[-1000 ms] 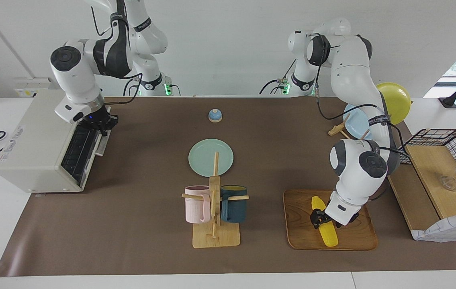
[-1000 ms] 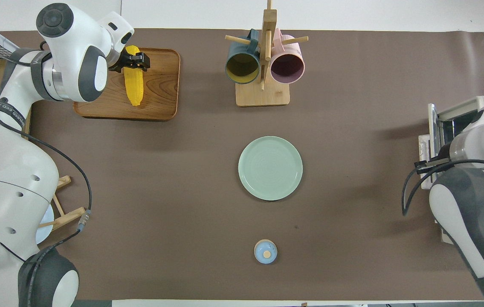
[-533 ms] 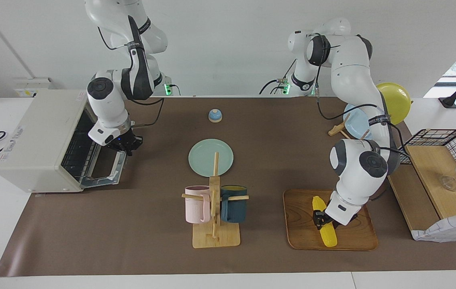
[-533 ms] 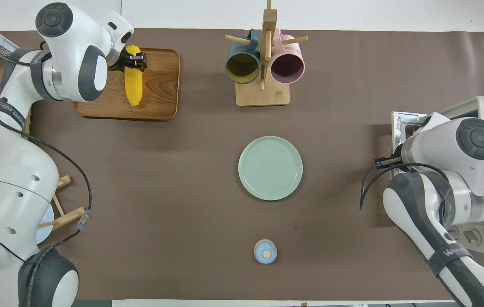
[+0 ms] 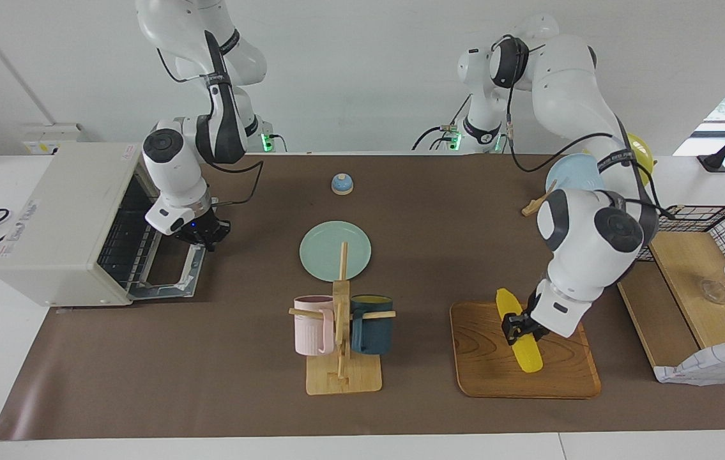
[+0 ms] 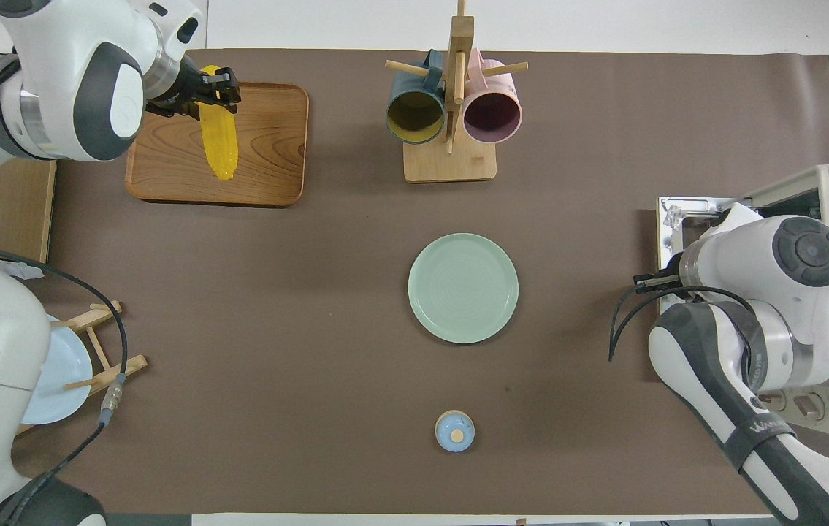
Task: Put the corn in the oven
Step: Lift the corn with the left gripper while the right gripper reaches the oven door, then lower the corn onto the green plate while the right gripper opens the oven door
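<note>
Lifted since 0.5 s ago: my left gripper (image 5: pixel 514 322) has raised the corn (image 5: pixel 518 332) off the wooden tray (image 5: pixel 483 358), cob now tilted, fingers clamped on it near its thick end, tip pointing down over the tray. From overhead the left gripper (image 6: pixel 211 91) and corn (image 6: pixel 218 139) sit over the middle of the tray (image 6: pixel 268 168), toward the left arm's end of the table. My right gripper (image 5: pixel 204 234) has moved down and outward; it hangs just above the outer edge of the oven (image 5: pixel 62 223) door (image 5: pixel 167 271), which lies folded down flat, wire rack visible inside. Can't tell the right fingers' state. Btwn the arms: green plate (image 5: pixel 335 250), mug rack (image 5: pixel 342 332) w/ pink and dark blue mugs, small blue bell (image 5: pixel 342 184) nearer the robots.
</note>
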`<control>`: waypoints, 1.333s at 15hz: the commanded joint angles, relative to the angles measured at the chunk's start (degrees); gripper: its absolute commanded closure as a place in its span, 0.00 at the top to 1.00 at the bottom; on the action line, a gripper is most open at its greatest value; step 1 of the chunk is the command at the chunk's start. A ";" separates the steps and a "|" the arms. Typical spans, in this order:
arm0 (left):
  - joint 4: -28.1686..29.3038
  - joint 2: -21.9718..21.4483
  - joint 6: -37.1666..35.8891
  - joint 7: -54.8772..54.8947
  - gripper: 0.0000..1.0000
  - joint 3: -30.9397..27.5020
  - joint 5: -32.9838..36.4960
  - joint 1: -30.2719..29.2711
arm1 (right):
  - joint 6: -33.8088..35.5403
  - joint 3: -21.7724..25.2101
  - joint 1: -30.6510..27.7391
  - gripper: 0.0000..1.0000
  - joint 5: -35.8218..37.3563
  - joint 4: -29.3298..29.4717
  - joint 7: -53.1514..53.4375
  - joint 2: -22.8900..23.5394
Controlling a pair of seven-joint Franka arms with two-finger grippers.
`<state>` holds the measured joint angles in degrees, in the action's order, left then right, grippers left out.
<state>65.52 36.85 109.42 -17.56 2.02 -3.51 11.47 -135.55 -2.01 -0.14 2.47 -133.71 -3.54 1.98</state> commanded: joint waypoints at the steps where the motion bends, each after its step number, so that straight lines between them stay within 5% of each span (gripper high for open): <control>1: 12.31 -11.76 -2.63 -5.28 0.00 -0.70 -0.71 4.25 | -1.99 0.16 1.10 0.00 -1.94 -2.08 0.46 -0.75; 5: 29.18 -23.99 -1.15 -12.74 0.00 -0.44 -1.67 12.50 | -1.65 0.08 3.82 0.00 -2.03 -1.29 3.36 -0.75; 8: 38.42 -27.87 7.44 -21.87 0.00 -0.53 -3.17 21.46 | 0.73 0.08 7.42 0.00 -2.12 2.31 7.74 0.31; 9: 41.67 -29.02 11.91 -24.60 0.00 -0.53 -3.17 24.45 | 0.64 0.08 7.61 0.08 -2.21 2.40 9.15 0.31; 12: 46.10 -29.04 23.18 -29.37 0.00 -0.44 -3.17 30.53 | 0.73 0.16 7.61 0.67 -2.21 2.40 10.48 0.31; 13: 46.10 -27.55 26.08 -30.16 0.00 -0.44 -3.25 32.02 | 0.73 0.16 7.61 1.00 -2.21 2.32 10.40 0.31; 20: 41.98 -17.18 35.78 -31.22 0.00 -0.53 -3.17 35.11 | 1.95 0.16 6.82 1.00 -2.21 2.32 10.13 0.13</control>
<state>110.27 16.07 143.75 -47.95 2.66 -5.99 44.89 -135.28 -1.65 7.56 1.35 -132.04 6.68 1.99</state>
